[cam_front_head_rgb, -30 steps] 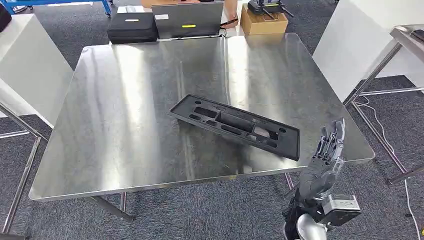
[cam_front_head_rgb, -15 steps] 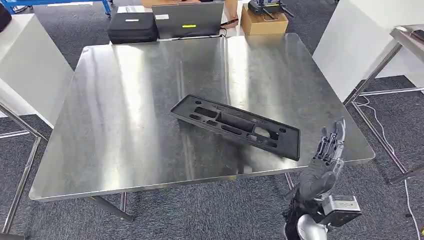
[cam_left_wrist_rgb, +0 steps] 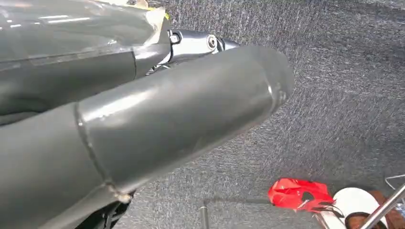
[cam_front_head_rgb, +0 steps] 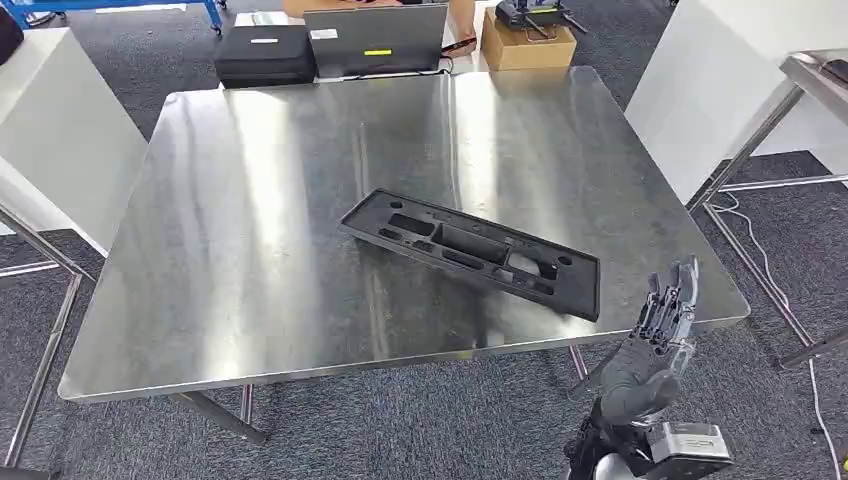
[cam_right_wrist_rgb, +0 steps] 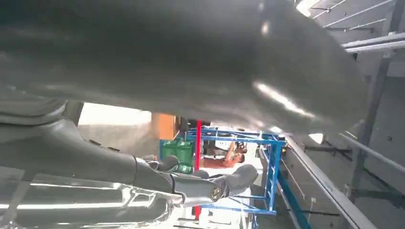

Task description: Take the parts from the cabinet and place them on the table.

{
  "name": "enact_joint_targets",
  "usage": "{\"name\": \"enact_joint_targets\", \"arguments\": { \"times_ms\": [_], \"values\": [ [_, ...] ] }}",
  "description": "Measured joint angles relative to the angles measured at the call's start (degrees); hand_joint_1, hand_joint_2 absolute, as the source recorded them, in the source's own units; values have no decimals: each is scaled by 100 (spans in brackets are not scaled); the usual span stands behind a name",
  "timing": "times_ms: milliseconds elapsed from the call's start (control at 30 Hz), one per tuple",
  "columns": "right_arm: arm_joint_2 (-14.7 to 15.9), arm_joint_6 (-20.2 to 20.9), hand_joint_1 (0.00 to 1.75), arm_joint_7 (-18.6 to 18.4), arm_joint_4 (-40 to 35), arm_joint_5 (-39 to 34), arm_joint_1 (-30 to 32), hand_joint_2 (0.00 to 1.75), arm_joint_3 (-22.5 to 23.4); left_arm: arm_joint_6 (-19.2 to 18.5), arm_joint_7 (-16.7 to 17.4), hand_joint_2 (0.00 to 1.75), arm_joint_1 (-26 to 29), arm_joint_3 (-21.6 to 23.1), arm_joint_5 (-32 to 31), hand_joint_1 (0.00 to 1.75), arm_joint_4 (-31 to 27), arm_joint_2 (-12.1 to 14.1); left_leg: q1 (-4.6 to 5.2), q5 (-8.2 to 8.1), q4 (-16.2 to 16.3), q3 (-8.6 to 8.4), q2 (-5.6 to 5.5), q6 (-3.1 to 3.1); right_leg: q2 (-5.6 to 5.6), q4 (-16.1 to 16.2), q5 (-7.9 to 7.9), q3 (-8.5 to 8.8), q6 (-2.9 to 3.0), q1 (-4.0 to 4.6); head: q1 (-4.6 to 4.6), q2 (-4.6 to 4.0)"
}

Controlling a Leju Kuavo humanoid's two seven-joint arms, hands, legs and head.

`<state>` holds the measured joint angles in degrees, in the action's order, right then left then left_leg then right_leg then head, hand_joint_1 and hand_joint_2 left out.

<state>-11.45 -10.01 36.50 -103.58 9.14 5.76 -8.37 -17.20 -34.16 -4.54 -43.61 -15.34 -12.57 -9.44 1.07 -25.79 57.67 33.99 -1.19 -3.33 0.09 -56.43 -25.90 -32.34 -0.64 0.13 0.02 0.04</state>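
A long black plastic part [cam_front_head_rgb: 470,252] with several cut-outs lies flat and slanted on the steel table [cam_front_head_rgb: 250,200], right of its middle. My right hand [cam_front_head_rgb: 655,345] hangs off the table's near right corner, below the edge, with its fingers stretched up and apart and nothing in them. It is a short way from the part's near end and does not touch it. In the right wrist view the same hand [cam_right_wrist_rgb: 143,57] appears as a blurred grey cover. My left hand [cam_left_wrist_rgb: 143,119] hangs over grey carpet, its thick thumb out and nothing in it.
Beyond the table's far edge stand a black case [cam_front_head_rgb: 265,52], an open laptop [cam_front_head_rgb: 375,38] and a cardboard box [cam_front_head_rgb: 527,42]. A white cabinet [cam_front_head_rgb: 700,80] and a second steel table [cam_front_head_rgb: 815,75] stand to the right. A red object [cam_left_wrist_rgb: 298,194] lies on the floor.
My right hand has moved slightly outward from the table's corner. The black part has not moved.
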Motion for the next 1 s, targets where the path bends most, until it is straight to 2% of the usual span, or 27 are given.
{"name": "enact_joint_targets", "arguments": {
  "times_ms": [100,200,267,300,333,367,400,433,500,533,567,600,633,667,700,733,767,800,833,867,900,933,967,1000],
  "values": [
    [-4,243,0,-170,46,92,-16,0,-116,-30,85,0,9,-118,100,0,0,-11,10,-3,1,1,0,-5,0,0,1,2,-3,-12,-4,0],
    [-26,301,0,-185,199,157,-108,0,-223,-24,83,0,43,-177,129,0,0,-31,33,-8,7,0,-1,-25,0,0,5,1,-12,-26,-2,0],
    [-39,323,0,-183,282,166,-156,0,-269,-24,83,0,56,-227,148,0,0,-46,50,-12,10,1,-1,-53,0,3,6,2,-43,-43,-6,0],
    [-42,328,0,-183,324,166,-182,0,-310,-24,83,0,59,-251,157,0,0,-55,62,17,16,-1,-2,-94,-1,3,32,10,-82,-56,-4,0],
    [-50,332,0,-183,349,166,-200,0,-332,-30,83,0,60,-262,161,0,0,-63,71,25,11,-4,-2,-106,-1,15,41,14,-96,-67,-7,0],
    [-59,332,0,-183,363,166,-217,0,-339,-35,83,0,60,-271,166,0,0,-70,39,71,-48,-19,3,-153,2,8,37,7,-113,-52,-4,0],
    [-66,334,0,-183,386,164,-231,0,-339,-41,83,0,59,-279,168,0,0,-87,5,108,-91,-30,20,-185,-2,-76,-58,-43,-111,-51,-6,0],
    [-66,334,0,-179,409,162,-247,0,-339,-52,83,0,60,-293,170,0,0,-96,7,123,-98,-20,25,-202,-4,-321,-265,-140,-75,-47,4,0],
    [-61,334,0,-179,485,129,-271,0,-336,-72,83,0,67,-328,173,0,0,-112,11,147,-96,28,34,-220,-3,-1323,-774,-514,1,-63,15,0],
    [-61,334,0,-179,518,129,-271,0,-334,-72,83,0,70,-341,172,0,0,-111,13,167,-95,60,39,-220,-3,-1720,-929,-648,-5,-66,22,0],
    [-59,334,0,-179,551,122,-271,0,-332,-72,83,0,70,-354,170,0,0,-111,13,190,-94,88,40,-210,-3,-1866,-966,-667,-40,-69,20,0],
    [-57,334,0,-179,571,120,-271,0,-330,-72,85,0,71,-358,166,0,0,-114,13,214,-93,116,39,-201,-3,-1721,-905,-539,-80,-70,20,0],
    [-59,336,0,-179,581,120,-274,0,-330,-72,85,0,71,-361,155,0,0,-114,13,236,-91,137,37,-186,-5,-1324,-764,-285,-125,-71,24,0],
    [-59,336,0,-179,595,116,-282,0,-330,-72,87,0,71,-363,148,0,0,-114,13,262,-91,156,30,-167,-5,-686,-577,112,-159,-70,20,0],
    [-61,336,0,-179,599,114,-302,0,-330,-72,92,0,71,-363,135,0,0,-116,13,286,-83,169,27,-138,-5,-95,-471,486,-154,-68,26,0],
    [-61,336,0,-177,603,111,-330,0,-330,-72,96,0,73,-363,114,0,0,-118,40,309,-70,192,26,-107,3,86,-451,626,-100,-34,7,0],
    [-66,339,0,-166,608,111,-330,0,-328,-70,100,0,73,-363,105,0,0,-118,32,341,-68,182,34,-63,7,36,-371,574,-98,-12,-7,0],
    [-61,339,0,-166,612,100,-342,0,-326,-68,103,0,72,-363,96,0,0,-114,30,352,-47,190,33,-45,4,73,-390,500,-82,-2,29,0],
    [-59,339,0,-166,630,83,-344,0,-319,-63,109,0,73,-363,94,0,0,-118,25,383,-54,193,30,-8,6,63,-375,488,-59,4,17,0],
    [-63,339,0,-161,643,72,-344,0,-319,-61,114,0,81,-363,89,0,0,-118,45,404,-50,216,25,19,-1,92,-332,471,-9,-64,28,0],
    [-68,341,0,-161,654,68,-365,0,-319,-52,116,0,84,-367,89,0,0,-87,11,299,16,265,19,56,-28,92,-283,447,31,-117,39,0],
    [-70,341,0,-161,667,63,-368,0,-321,-28,116,0,93,-367,87,0,2,-94,-15,-11,201,332,46,126,-33,93,-231,392,98,-118,-8,0],
    [-70,341,0,-161,673,63,-369,0,-323,-11,113,0,95,-367,87,0,2,-94,-57,-372,569,442,58,181,-39,90,-190,358,130,-118,-31,0],
    [-70,343,0,-161,682,63,-369,0,-326,13,103,0,93,-367,87,0,0,-94,-92,-674,1026,571,71,226,-45,84,-143,314,124,-115,-26,0]
  ]
}}
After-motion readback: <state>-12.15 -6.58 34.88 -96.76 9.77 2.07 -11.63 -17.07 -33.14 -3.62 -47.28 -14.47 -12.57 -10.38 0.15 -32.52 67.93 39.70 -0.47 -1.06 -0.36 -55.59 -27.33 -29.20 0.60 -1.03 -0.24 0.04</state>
